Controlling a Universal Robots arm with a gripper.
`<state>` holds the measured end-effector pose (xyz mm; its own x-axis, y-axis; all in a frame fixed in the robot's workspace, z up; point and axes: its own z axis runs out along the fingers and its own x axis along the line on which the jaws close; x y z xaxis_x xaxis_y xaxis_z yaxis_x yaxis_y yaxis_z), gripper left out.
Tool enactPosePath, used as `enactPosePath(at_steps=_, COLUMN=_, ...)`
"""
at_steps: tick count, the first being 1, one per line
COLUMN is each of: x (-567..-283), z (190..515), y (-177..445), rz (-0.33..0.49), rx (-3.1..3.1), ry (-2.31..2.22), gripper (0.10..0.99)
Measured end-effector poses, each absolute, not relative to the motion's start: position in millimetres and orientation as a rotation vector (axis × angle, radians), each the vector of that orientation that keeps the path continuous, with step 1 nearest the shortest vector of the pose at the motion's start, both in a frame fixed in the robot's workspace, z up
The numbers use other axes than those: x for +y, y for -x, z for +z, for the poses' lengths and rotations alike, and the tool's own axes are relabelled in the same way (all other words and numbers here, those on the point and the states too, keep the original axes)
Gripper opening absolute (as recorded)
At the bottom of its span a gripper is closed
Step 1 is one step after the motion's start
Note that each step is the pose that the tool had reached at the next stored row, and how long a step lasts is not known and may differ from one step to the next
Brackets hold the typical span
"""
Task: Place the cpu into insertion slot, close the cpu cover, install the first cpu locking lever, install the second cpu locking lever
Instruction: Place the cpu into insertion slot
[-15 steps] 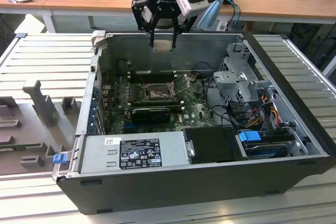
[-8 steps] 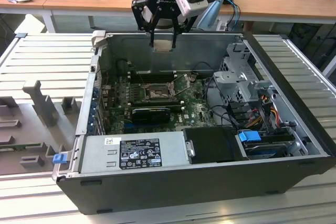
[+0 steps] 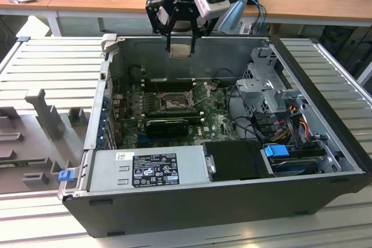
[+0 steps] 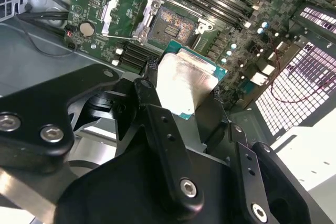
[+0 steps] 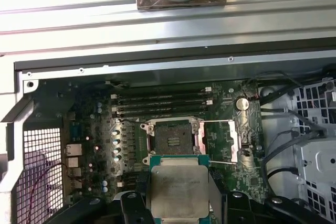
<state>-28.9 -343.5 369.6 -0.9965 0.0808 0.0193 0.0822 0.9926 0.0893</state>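
The gripper (image 3: 180, 45) hangs over the inside of the computer case (image 3: 232, 56), well above the insertion slot (image 5: 170, 141). Its fingers (image 4: 148, 95) clamp 2 opposite edges of the cpu (image 5: 177, 190), a flat square with a pale silvery top and a green rim. Just beside the slot, the cpu cover (image 5: 218, 140) lies swung open, leaving the pin field bare, with open room above it.
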Motion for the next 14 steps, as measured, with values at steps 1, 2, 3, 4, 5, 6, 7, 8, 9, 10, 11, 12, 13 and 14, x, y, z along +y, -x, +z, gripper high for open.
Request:
enactPosePath(at_steps=1, x=-343.5, z=369.6, y=28.9, rz=-0.141, rx=-3.120, ry=0.131, gripper=0.529)
enactPosePath(at_steps=2, x=-343.5, z=369.6, y=28.9, rz=-0.141, rx=-3.120, ry=0.134, gripper=0.529)
enactPosePath(at_steps=3, x=-343.5, z=369.6, y=28.9, rz=-0.141, rx=-3.120, ry=0.139, gripper=0.529)
enactPosePath(at_steps=4, x=-343.5, z=369.6, y=28.9, rz=-0.141, rx=-3.120, ry=0.142, gripper=0.529)
enactPosePath(at_steps=5, x=-343.5, z=369.6, y=28.9, rz=-0.141, rx=-3.120, ry=0.144, gripper=0.529)
enactPosePath(at_steps=6, x=-343.5, z=369.6, y=28.9, rz=-0.141, rx=-3.120, ry=0.147, gripper=0.529)
enactPosePath(at_steps=7, x=-343.5, z=369.6, y=28.9, rz=-0.141, rx=-3.120, ry=0.150, gripper=0.529)
enactPosePath(at_steps=8, x=-343.5, z=369.6, y=28.9, rz=-0.141, rx=-3.120, ry=0.153, gripper=0.529)
enactPosePath(at_steps=9, x=-343.5, z=369.6, y=28.9, rz=-0.141, rx=-3.120, ry=0.157, gripper=0.529)
enactPosePath(at_steps=10, x=-343.5, z=369.6, y=28.9, rz=-0.141, rx=-3.120, ry=0.160, gripper=0.529)
enactPosePath(at_steps=11, x=-343.5, z=369.6, y=28.9, rz=-0.141, rx=-3.120, ry=0.162, gripper=0.529)
enactPosePath(at_steps=12, x=-343.5, z=369.6, y=28.9, rz=-0.141, rx=-3.119, ry=0.165, gripper=0.529)
enactPosePath(at_steps=13, x=-343.5, z=369.6, y=28.9, rz=-0.141, rx=-3.119, ry=0.167, gripper=0.529)
enactPosePath(at_steps=14, x=-343.5, z=369.6, y=28.9, rz=-0.141, rx=-3.119, ry=0.170, gripper=0.529)
